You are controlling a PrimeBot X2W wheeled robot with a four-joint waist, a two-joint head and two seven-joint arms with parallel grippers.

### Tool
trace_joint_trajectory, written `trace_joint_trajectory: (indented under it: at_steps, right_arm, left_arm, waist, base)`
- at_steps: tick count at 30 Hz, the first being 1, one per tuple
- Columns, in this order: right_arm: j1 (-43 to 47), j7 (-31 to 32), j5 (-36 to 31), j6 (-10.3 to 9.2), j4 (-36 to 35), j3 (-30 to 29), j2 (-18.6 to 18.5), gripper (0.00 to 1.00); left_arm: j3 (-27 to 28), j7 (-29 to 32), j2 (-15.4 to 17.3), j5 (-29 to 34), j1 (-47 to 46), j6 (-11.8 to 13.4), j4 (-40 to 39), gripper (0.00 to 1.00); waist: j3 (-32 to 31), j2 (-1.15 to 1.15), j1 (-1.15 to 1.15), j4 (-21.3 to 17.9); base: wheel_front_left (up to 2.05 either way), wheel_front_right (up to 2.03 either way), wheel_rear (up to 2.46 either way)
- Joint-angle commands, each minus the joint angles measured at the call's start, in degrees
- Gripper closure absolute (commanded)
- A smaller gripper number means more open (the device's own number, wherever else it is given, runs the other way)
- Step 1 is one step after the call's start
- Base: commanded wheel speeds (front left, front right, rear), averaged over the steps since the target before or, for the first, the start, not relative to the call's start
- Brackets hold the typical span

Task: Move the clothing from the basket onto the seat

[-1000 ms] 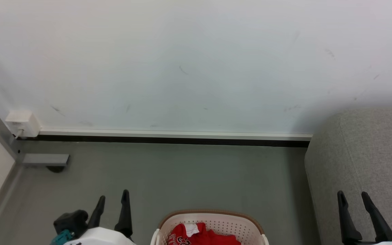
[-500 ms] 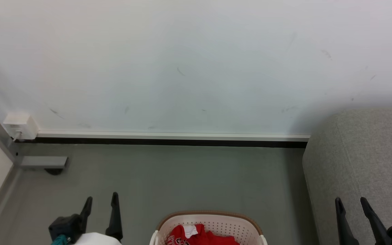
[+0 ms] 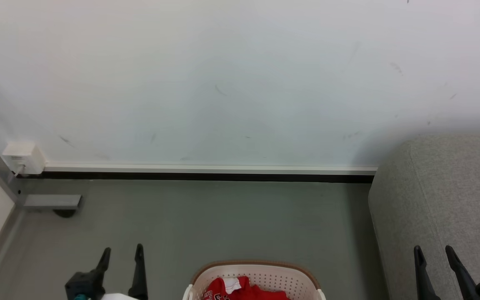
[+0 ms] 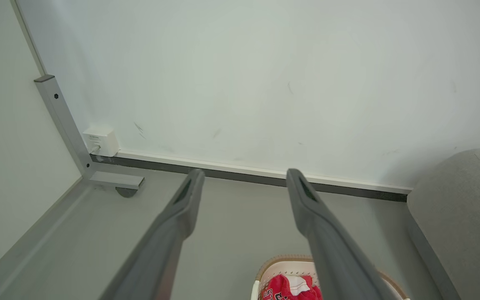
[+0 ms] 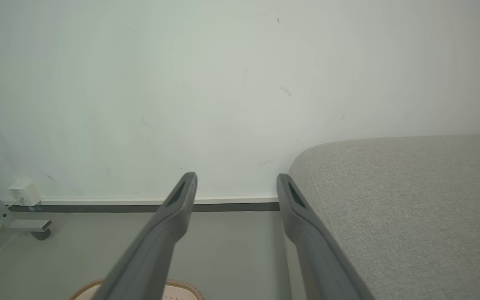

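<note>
By my reading the task has barely begun. The bright red soft-fabric clothing with a white trim band [image 3: 246, 288] lies bunched inside the oval cream-white perforated plastic basket with a brown rim [image 3: 256, 264]. The basket stands on the grey floor [image 3: 223, 221] at the bottom edge of the head view. Nothing red lies on the visible part of the large light grey woven-fabric seat [image 3: 452, 187], which is to the basket's right and apart from it. Both arms are empty. The left gripper [image 3: 123, 249] hangs over the floor left of the basket with its two dark fingers spread apart, and the right gripper [image 3: 433, 248], likewise spread, shows against the seat's rounded end. Every garment is yet to be grasped, lifted and carried across, and the number of pieces in the pile cannot be told. White characters show on the red fabric at the frame's edge, but they are cut off and unreadable. The small white box on the wall by the skirting [image 3: 22, 157] bears a faint mark too small to read.
</note>
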Motion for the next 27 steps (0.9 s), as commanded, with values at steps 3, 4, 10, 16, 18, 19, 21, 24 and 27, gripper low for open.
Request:
trace_joint_trajectory:
  at_steps: [3,4,10,16,18,19,21,24,27]
  right_arm:
    - [0.5,-0.7,-1.3,-0.10,0.5,-0.4,0.1,0.00]
    - [0.5,-0.9,-1.6,-0.10,0.6,-0.4,0.1,0.00]
    - [0.8,-1.6,-3.6,-0.11,1.0,-0.1,-0.2,0.00]
    - [0.9,-2.1,-5.5,-0.11,1.3,0.2,-0.3,0.00]
    - [1.0,-2.3,-6.2,-0.12,1.3,0.4,-0.3,0.00]
    - [1.0,-2.5,-6.5,-0.12,1.3,0.5,-0.4,0.00]
    - [1.1,-2.5,-6.7,-0.12,1.4,0.5,-0.4,0.00]
    - [1.1,-2.4,-5.7,-0.12,1.8,0.1,-0.2,0.00]
    - [1.2,-2.4,-5.4,-0.12,2.0,-0.1,0.0,0.00]
  left_arm:
    - [0.5,-0.9,0.1,2.5,0.5,-0.1,0.3,0.00]
    - [0.6,-1.0,0.1,3.0,0.5,-0.1,0.4,0.00]
    - [1.1,-1.6,-0.3,5.9,0.8,0.0,0.6,0.00]
    - [1.9,-2.1,-1.1,7.7,0.8,-0.5,1.1,0.00]
    - [2.2,-2.4,-1.3,8.2,0.9,-0.8,1.3,0.00]
    - [2.3,-2.5,-1.4,8.7,1.0,-0.9,1.3,0.00]
    - [2.5,-2.5,-1.5,9.0,1.0,-1.0,1.3,0.00]
    - [3.0,-2.5,-1.8,8.6,1.0,-1.4,1.3,0.00]
    - [3.5,-2.5,-2.2,8.5,0.9,-1.7,1.3,0.00]
  waist:
    - [0.0,0.00,0.00,0.0]
    - [0.0,0.00,0.00,0.0]
    - [0.0,0.00,0.00,0.0]
    - [-0.1,0.00,0.00,0.0]
    - [-0.2,0.00,0.00,0.0]
    - [-0.2,0.00,0.00,-0.1]
    - [-0.1,0.00,0.00,-0.1]
    - [-0.1,0.00,0.00,-0.1]
    - [0.0,0.00,0.00,-0.1]
  base:
    - [0.00,0.00,0.00]
    - [0.00,0.00,0.00]
    - [0.00,0.00,0.00]
    - [0.00,0.00,0.00]
    - [0.00,0.00,0.00]
    - [0.00,0.00,0.00]
    - [0.00,0.00,0.00]
    - [0.00,0.00,0.00]
    - [0.00,0.00,0.00]
